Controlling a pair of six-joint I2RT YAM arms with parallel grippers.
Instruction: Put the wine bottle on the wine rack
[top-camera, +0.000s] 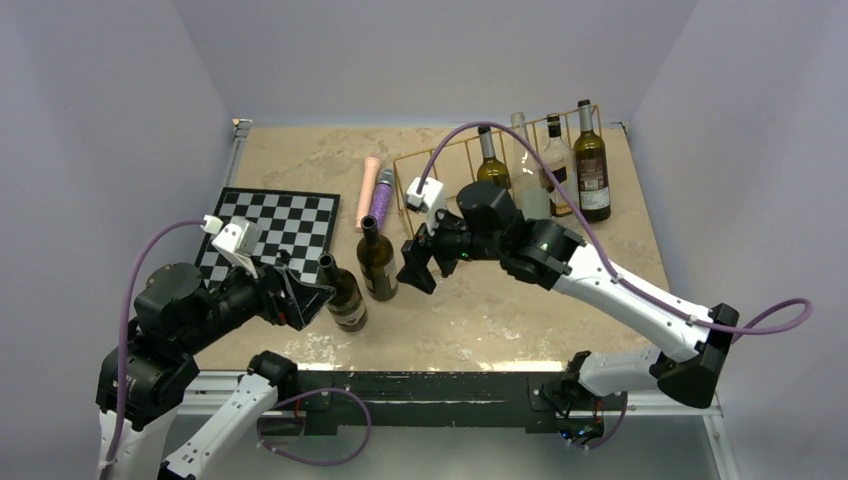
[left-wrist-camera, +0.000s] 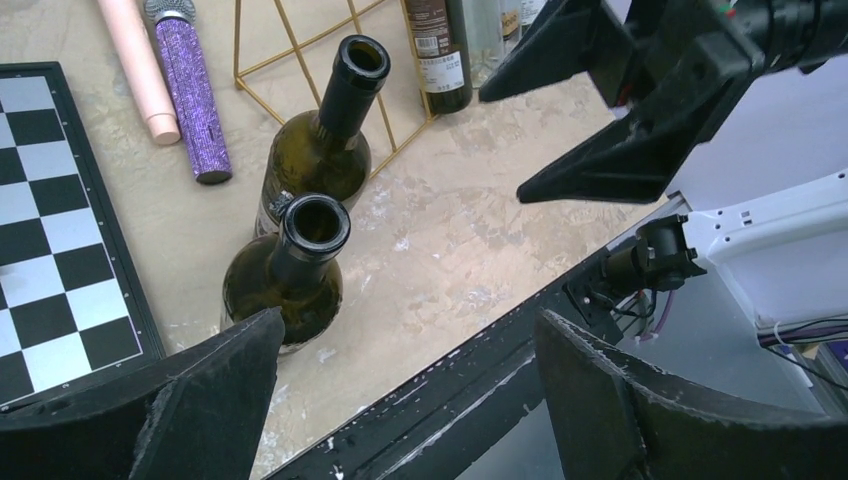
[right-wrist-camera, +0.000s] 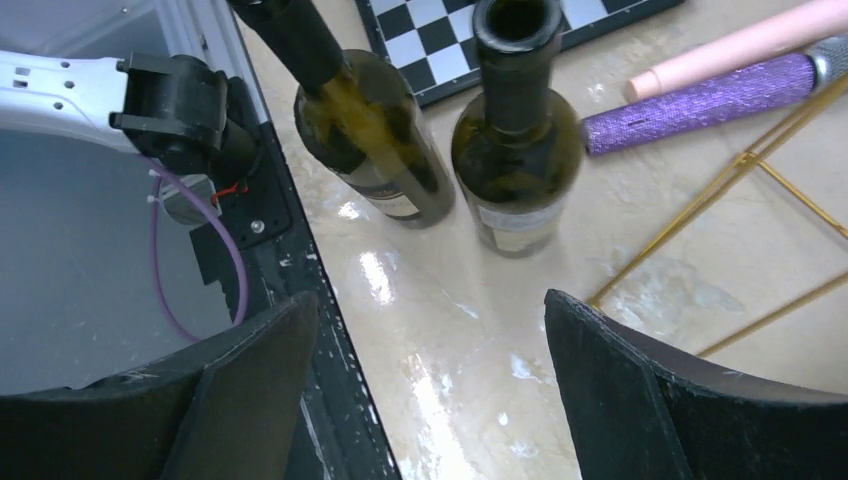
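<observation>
At the table's front, just short of the wine rack (right-wrist-camera: 745, 160), the wine bottle (top-camera: 378, 262) stands upright beside my right gripper (top-camera: 415, 268), its jaws wide and empty, and a skewed close could tip it into the second bottle (top-camera: 345, 297) just beside it.

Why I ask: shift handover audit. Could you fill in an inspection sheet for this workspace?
Surface: beige marbled tabletop, glossy patches.
Job's things: two open dark-green glass wine bottles upright, off the golden wire wine rack; four more bottles stand by it.
Clutter: black-and-white chessboard, pink tube, purple glitter stick.
Grippers: left pincer open, empty; right pincer open, empty.
Cables: purple cables loop from both arms.
Surroundings: plain pale walls; black rail and pale metal frame along the table's front edge.
</observation>
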